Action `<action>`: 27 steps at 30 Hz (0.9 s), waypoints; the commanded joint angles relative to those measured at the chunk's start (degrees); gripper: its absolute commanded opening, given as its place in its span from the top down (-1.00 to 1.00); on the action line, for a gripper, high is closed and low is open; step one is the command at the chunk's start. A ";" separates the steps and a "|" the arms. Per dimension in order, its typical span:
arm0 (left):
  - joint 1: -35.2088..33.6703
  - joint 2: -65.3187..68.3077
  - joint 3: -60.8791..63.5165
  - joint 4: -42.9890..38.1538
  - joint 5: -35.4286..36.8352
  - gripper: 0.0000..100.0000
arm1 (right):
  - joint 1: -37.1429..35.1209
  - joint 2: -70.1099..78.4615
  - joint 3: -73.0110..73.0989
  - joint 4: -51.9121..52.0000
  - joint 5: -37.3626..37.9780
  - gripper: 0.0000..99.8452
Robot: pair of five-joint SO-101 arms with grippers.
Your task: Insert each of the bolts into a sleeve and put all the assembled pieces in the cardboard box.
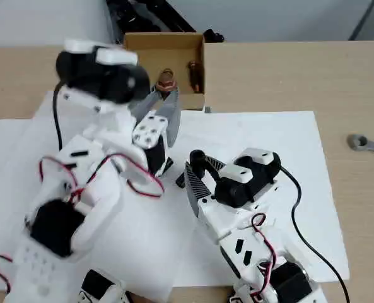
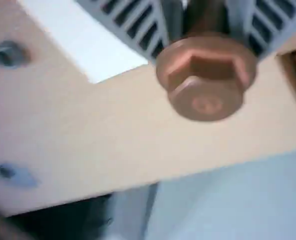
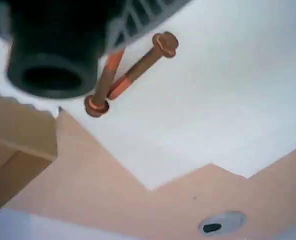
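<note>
Coppery flanged hex-head bolt [image 2: 205, 80]

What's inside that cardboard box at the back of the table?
In the brown cardboard box, one copper-coloured bolt piece lies along a side wall. The left end effector, holding another copper bolt, hides part of the front.

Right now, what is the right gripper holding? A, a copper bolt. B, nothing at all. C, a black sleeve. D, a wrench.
C: the right gripper is clamped on a black sleeve whose open end looks empty, while two copper bolts lie loose on the white sheet.
</note>
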 commanded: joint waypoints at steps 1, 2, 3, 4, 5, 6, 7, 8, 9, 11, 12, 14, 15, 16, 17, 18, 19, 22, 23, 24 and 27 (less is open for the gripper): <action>2.11 -3.87 0.04 -0.44 0.26 0.99 | -0.40 -0.84 -0.18 -1.45 -0.18 0.98; 2.37 -4.40 0.92 -0.44 0.26 0.99 | -0.40 -0.75 -0.18 -1.45 -0.18 0.98; 2.46 -4.92 1.98 -0.44 0.44 0.99 | -0.40 -0.66 -0.18 -1.45 -0.18 0.98; 2.46 -5.36 2.68 -0.44 0.53 0.99 | -0.40 -0.66 -0.09 -1.54 -0.09 0.98; 2.46 -5.71 2.95 -0.44 0.53 0.99 | -0.40 -0.66 -0.09 -1.54 0.44 0.98; 2.46 -5.98 3.03 -0.44 0.62 0.99 | -0.40 -0.66 -0.09 -1.54 1.58 0.98; 2.46 -6.24 2.95 -0.53 0.62 0.99 | -0.40 -0.66 0.00 -1.80 2.73 0.98; 2.46 -6.51 2.86 -0.62 0.62 0.99 | -0.40 -0.66 0.09 -2.59 3.52 0.98; 2.99 -6.77 2.86 -0.62 0.62 0.99 | -0.40 -0.66 0.18 -3.56 4.04 0.98; 4.48 -6.95 2.86 -0.62 0.62 0.99 | -0.40 -0.57 0.35 -4.62 4.22 0.98; 5.54 -6.95 2.95 -0.62 0.62 0.99 | -0.40 -0.57 0.79 -4.97 4.22 0.98; 7.56 -6.59 2.86 -0.70 0.62 0.99 | -0.40 -0.66 1.49 -5.49 4.22 0.98; 8.26 -6.51 2.86 -0.70 0.62 0.99 | -0.40 -0.66 1.67 -5.58 4.22 0.98; 8.79 -6.51 2.86 -0.70 0.62 0.99 | -0.40 -0.66 1.85 -5.58 4.22 0.98; 9.05 -6.51 2.86 -0.70 0.62 0.99 | -0.40 -0.66 1.85 -5.58 4.22 0.98; 9.05 -6.51 2.86 -0.79 0.62 0.99 | -0.40 -0.84 1.85 -5.58 4.22 0.98; 9.05 -6.51 2.86 -0.79 0.62 0.99 | -0.40 -0.92 1.85 -5.58 4.31 0.98; 8.97 -6.51 2.95 -0.79 0.62 0.99 | -0.40 -1.01 1.85 -5.58 4.31 0.98; 8.97 -6.51 3.12 -1.23 0.62 0.99 | -0.40 -1.01 1.85 -5.58 4.31 0.98; 8.88 -6.51 3.38 -2.02 0.44 0.99 | -0.40 -1.01 1.85 -5.58 4.31 0.98; 8.62 -6.33 6.81 -5.45 0.53 0.99 | -0.40 -1.01 1.85 -5.58 4.31 0.98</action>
